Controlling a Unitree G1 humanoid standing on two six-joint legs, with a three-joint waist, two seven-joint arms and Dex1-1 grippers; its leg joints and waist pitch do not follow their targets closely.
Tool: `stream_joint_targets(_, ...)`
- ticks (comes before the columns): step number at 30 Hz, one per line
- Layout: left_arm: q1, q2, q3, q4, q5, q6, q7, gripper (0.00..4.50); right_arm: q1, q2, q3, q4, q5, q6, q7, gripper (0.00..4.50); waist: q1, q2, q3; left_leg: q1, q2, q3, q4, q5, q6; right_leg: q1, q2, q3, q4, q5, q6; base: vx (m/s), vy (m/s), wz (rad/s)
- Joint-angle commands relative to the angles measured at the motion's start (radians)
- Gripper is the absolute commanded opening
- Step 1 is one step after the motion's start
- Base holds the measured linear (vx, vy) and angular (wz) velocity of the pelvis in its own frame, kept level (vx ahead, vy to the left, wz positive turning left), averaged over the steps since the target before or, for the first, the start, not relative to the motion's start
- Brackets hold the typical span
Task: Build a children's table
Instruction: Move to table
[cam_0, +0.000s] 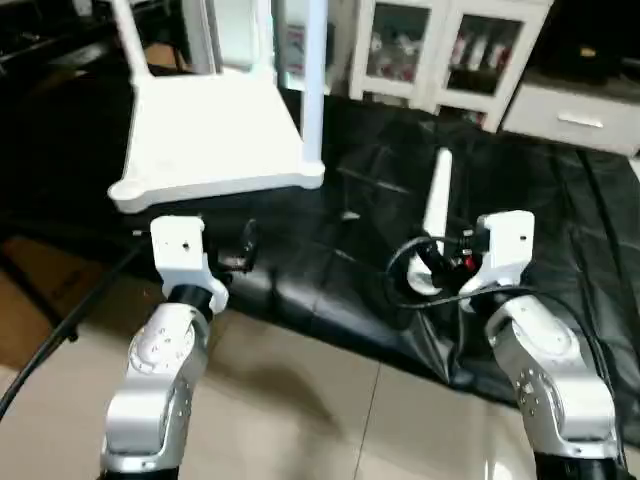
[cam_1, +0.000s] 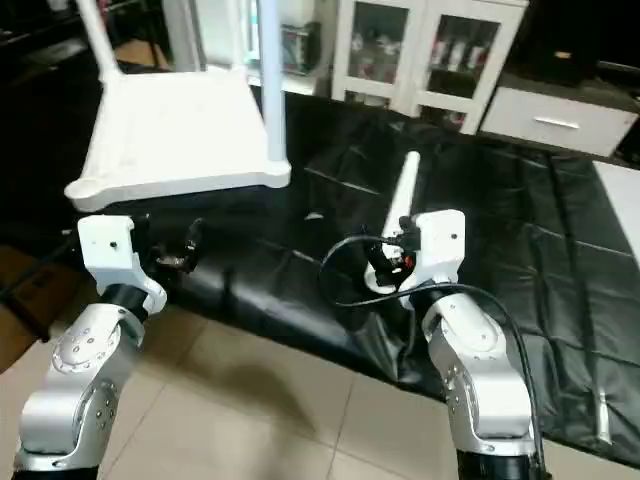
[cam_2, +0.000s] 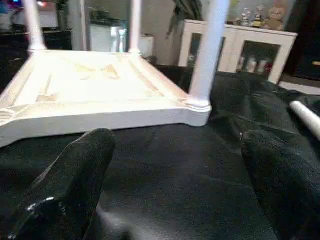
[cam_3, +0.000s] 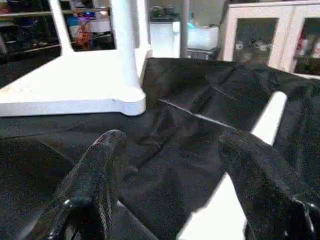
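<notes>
A crinkly, shiny black sheet (cam_0: 520, 200) covered the work surface, with white glass-door cabinets (cam_0: 440, 50) behind it. The left gripper (cam_2: 175, 190) had its smooth black fingers (cam_2: 75, 180) wide apart, holding nothing, near the sheet's front edge. The right gripper (cam_3: 170, 190) was open too, above the thick end of a loose white tube leg (cam_0: 436, 205) lying on the sheet. The white plastic tabletop (cam_0: 215, 140) lay upside down at the sheet's back left, round legs (cam_0: 312, 70) standing in its corners. I could read no writing.
</notes>
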Motion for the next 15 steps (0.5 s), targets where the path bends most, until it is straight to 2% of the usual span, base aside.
stream_joint_targets(1,-0.009,0.004,-0.011,-0.012,0.002,0.019,-0.010,4.44,0.014,0.010,-0.020,-0.009,0.009,0.019,-0.017,3.24,0.051,-0.030,-0.047,-0.044,0.055,-0.122,0.073,-0.210,0.051,0.052,-0.194,0.247,-0.177,-0.451,-0.197,0.031,0.114,-0.51)
stream_joint_targets(2,-0.012,0.003,-0.011,-0.011,0.001,0.021,-0.010,4.44,0.017,0.011,-0.020,-0.014,0.011,0.023,-0.021,3.24,0.062,-0.009,-0.060,-0.051,0.057,-0.148,0.071,-0.178,0.037,0.057,-0.173,0.252,-0.165,-0.421,-0.210,0.037,0.180,-0.62)
stream_joint_targets(3,-0.015,0.002,-0.013,-0.008,0.000,0.021,-0.010,4.44,0.019,0.012,-0.020,-0.018,0.012,0.025,-0.024,3.24,0.048,-0.009,-0.054,-0.049,0.051,-0.158,0.037,-0.150,0.040,0.048,-0.112,0.235,-0.152,-0.391,-0.200,0.037,0.180,-0.62)
stream_joint_targets(4,-0.016,0.001,-0.014,-0.009,-0.001,0.022,-0.010,4.44,0.020,0.012,-0.021,-0.021,0.013,0.027,-0.026,3.24,0.027,0.007,-0.055,0.009,0.023,-0.127,-0.084,-0.089,0.081,-0.002,0.062,0.136,-0.104,-0.321,-0.129,0.027,0.200,-0.70)
stream_joint_targets(5,-0.020,-0.003,-0.020,-0.009,0.000,0.030,-0.006,4.44,0.020,0.010,-0.024,-0.023,0.018,0.029,-0.032,3.24,-0.029,0.019,-0.050,0.082,0.075,-0.110,-0.143,0.004,0.226,-0.113,0.116,-0.028,0.049,-0.288,-0.094,0.000,0.209,-0.61)
stream_joint_targets(6,-0.020,-0.004,-0.020,-0.009,0.000,0.031,-0.005,4.44,0.020,0.010,-0.024,-0.023,0.018,0.029,-0.032,3.24,-0.035,0.043,-0.062,0.058,0.120,-0.083,-0.169,0.110,0.251,-0.104,0.067,-0.117,0.153,-0.221,-0.097,0.000,0.209,-0.61)
stream_joint_targets(7,-0.020,-0.007,-0.021,-0.012,0.003,0.039,0.002,4.44,0.021,0.007,-0.023,-0.023,0.018,0.030,-0.035,3.24,-0.031,0.035,-0.054,0.074,0.148,-0.046,-0.167,0.264,0.202,-0.120,0.031,-0.156,0.142,-0.119,-0.119,-0.030,0.206,-0.51)
stream_joint_targets(8,-0.020,-0.005,-0.024,-0.014,0.009,0.047,0.005,4.44,0.021,0.005,-0.024,-0.022,0.014,0.030,-0.037,3.24,-0.030,0.020,-0.048,0.066,0.153,-0.022,-0.172,0.268,0.151,-0.105,0.023,-0.168,0.127,-0.074,-0.136,-0.029,0.183,-0.59)
stream_joint_targets(9,-0.019,0.005,-0.036,-0.016,0.029,0.052,0.007,4.44,0.021,0.005,-0.026,-0.022,0.012,0.030,-0.038,3.24,-0.020,-0.006,-0.069,0.097,0.169,-0.018,-0.164,0.173,-0.012,-0.071,-0.022,-0.146,0.081,-0.025,-0.171,-0.029,0.183,-0.59)
stream_joint_targets(10,-0.015,0.000,-0.035,-0.016,0.031,0.047,0.012,4.44,0.019,0.003,-0.030,-0.020,0.011,0.034,-0.038,3.24,0.018,-0.043,-0.075,0.062,0.085,0.005,-0.071,-0.047,-0.171,-0.012,-0.118,-0.032,-0.020,-0.066,-0.283,-0.013,0.169,-0.67)
stream_joint_targets(11,-0.013,-0.006,-0.032,-0.016,0.028,0.045,0.017,4.44,0.018,0.002,-0.032,-0.019,0.011,0.036,-0.037,3.24,0.044,-0.028,-0.066,0.014,0.083,-0.059,0.004,-0.113,-0.155,0.031,-0.191,0.061,-0.061,-0.072,-0.361,-0.008,0.161,-0.56)
stream_joint_targets(12,-0.011,-0.013,-0.025,-0.017,0.020,0.043,0.021,4.44,0.018,0.000,-0.032,-0.019,0.010,0.036,-0.036,3.24,0.032,0.002,-0.045,-0.038,0.133,-0.162,-0.004,-0.073,-0.078,0.070,-0.199,0.002,-0.056,-0.132,-0.456,-0.008,0.161,-0.56)
stream_joint_targets(13,-0.010,-0.011,-0.025,-0.020,0.022,0.042,0.023,4.44,0.017,-0.004,-0.030,-0.019,0.007,0.037,-0.035,3.24,-0.027,0.066,-0.039,-0.020,0.258,-0.267,-0.178,-0.025,-0.105,0.014,0.014,-0.131,0.055,-0.156,-0.240,-0.001,0.158,-0.51)
stream_joint_targets(14,-0.007,-0.020,-0.014,-0.022,0.007,0.042,0.026,4.44,0.016,-0.007,-0.029,-0.018,0.003,0.037,-0.035,3.24,-0.035,0.061,-0.046,0.027,0.310,-0.279,-0.189,0.009,-0.097,-0.045,0.022,-0.128,0.094,-0.196,-0.116,0.025,0.111,-0.06)
stream_joint_targets(15,-0.005,-0.027,-0.006,-0.024,-0.004,0.043,0.028,4.44,0.016,-0.010,-0.027,-0.018,0.002,0.038,-0.037,3.24,-0.040,0.060,-0.058,0.038,0.272,-0.235,-0.154,0.214,-0.109,-0.076,0.029,-0.134,0.154,-0.180,-0.023,0.025,0.111,-0.06)
